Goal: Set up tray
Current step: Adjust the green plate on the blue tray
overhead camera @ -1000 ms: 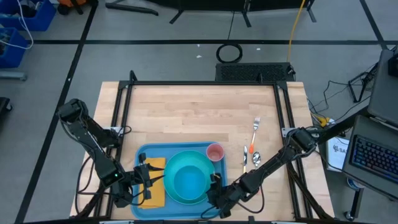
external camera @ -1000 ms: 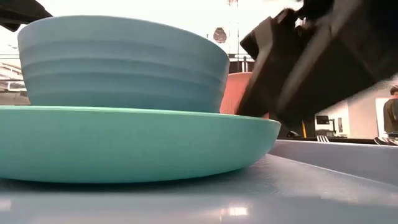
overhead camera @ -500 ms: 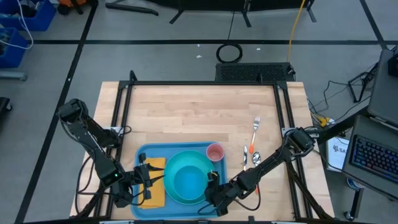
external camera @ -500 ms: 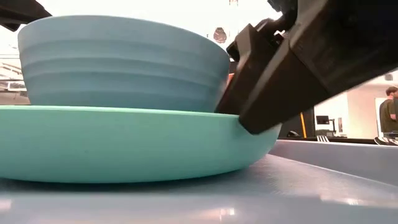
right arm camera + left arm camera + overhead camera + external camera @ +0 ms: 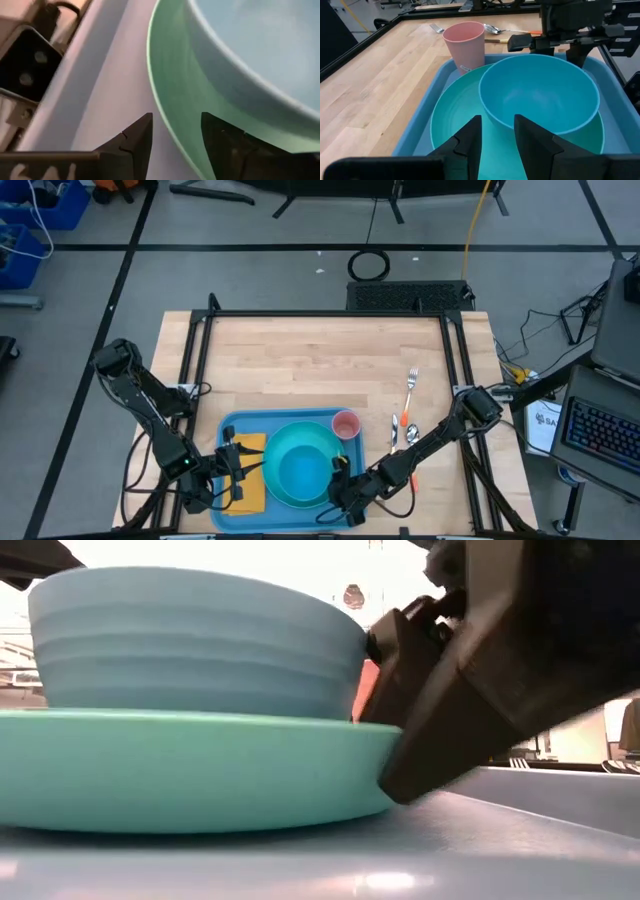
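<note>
The blue tray (image 5: 232,430) lies at the table's near edge. On it a turquoise plate (image 5: 278,488) carries a light-blue bowl (image 5: 305,465). A pink cup (image 5: 345,424) stands in the tray's far right corner, and a yellow napkin (image 5: 250,448) lies on its left part. My left gripper (image 5: 236,470) is open and empty over the napkin; it also shows in the left wrist view (image 5: 497,137). My right gripper (image 5: 172,135) is open at the plate's right near rim (image 5: 160,107), one finger on each side of it. It also shows in the high view (image 5: 340,483). My right gripper comes at the plate's right rim (image 5: 370,755) low and slanting from the table's right near side. The rim runs between its open fingers (image 5: 132,142). I cannot tell whether a finger touches the plate. The plate lies flat on the tray.
A fork (image 5: 410,385), a spoon (image 5: 395,435) and an orange-handled utensil (image 5: 407,423) lie on the bare wood to the right of the tray. The far half of the table (image 5: 320,360) is bare wood inside a black frame.
My right gripper has gone down a little at the plate's right rim, still open but starting to close. The plate, bowl and cup have kept their places.
</note>
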Controlling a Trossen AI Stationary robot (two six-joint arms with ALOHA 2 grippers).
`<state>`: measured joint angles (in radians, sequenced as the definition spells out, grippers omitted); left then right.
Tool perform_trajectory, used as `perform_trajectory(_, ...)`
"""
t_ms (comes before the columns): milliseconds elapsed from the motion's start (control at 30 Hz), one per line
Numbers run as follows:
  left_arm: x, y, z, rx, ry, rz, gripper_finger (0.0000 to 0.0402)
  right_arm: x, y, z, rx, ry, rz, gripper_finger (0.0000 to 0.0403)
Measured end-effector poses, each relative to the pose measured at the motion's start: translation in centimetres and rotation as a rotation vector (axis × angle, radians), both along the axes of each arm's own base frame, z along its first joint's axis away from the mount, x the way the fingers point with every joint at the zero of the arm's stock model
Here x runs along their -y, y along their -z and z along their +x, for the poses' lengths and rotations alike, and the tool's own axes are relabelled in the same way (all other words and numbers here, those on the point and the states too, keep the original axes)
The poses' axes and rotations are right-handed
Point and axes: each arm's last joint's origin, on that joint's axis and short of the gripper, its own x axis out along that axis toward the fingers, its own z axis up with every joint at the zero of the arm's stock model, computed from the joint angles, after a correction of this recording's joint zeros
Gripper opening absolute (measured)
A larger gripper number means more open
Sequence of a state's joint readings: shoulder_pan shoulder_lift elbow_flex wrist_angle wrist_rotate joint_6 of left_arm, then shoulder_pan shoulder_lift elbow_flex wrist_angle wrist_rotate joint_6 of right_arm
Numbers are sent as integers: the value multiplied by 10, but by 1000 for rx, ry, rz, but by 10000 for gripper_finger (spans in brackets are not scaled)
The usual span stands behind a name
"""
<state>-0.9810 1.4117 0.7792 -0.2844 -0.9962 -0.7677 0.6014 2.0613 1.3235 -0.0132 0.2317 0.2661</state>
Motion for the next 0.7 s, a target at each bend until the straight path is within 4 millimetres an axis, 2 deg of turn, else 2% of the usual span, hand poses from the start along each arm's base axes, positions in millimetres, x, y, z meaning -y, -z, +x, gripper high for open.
perform_trajectory(167,0,0,0,-1,0,2,120,-3,-4,2,45,-18,15,117)
perform_trajectory(467,0,0,0,-1,0,2,120,-3,-3,2,27,-39,31,41)
perform_trajectory(700,0,0,0,-1,0,3,120,-4,-4,2,28,-55,45,12)
